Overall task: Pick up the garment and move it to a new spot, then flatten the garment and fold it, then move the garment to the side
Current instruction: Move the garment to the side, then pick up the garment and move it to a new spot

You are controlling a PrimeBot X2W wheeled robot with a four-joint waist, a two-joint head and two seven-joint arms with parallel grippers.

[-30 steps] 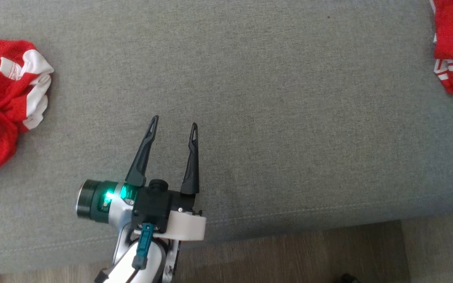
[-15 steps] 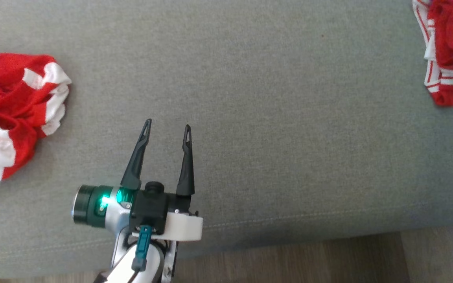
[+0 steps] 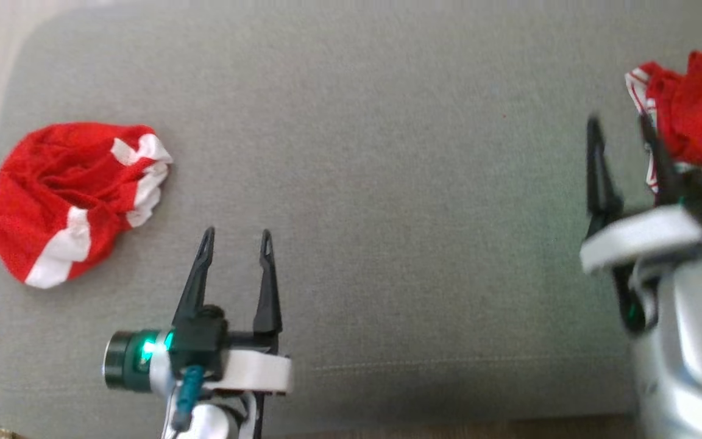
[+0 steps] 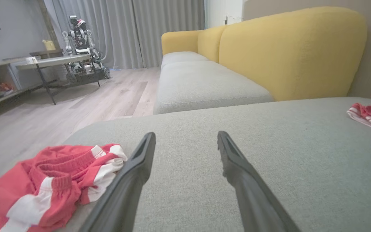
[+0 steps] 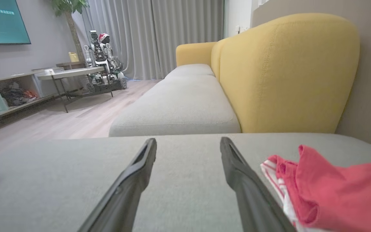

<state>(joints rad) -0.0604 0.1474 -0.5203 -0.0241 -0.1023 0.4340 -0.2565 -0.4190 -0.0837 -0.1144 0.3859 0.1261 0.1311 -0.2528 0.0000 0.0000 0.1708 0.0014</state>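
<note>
Right tool (image 3: 620,125) come into sight beside rumpled red garment (image 3: 701,113), white-striped hem, prongs spread and empty, left tool (image 3: 236,233) likewise released, wrist cameras add yellow sofa (image 5: 285,74)

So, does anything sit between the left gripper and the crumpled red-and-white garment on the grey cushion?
Nothing visible does. The left gripper is open over the bare grey cushion. The crumpled garment lies up and to the left of it in the head view, with only cushion fabric between them.
</note>
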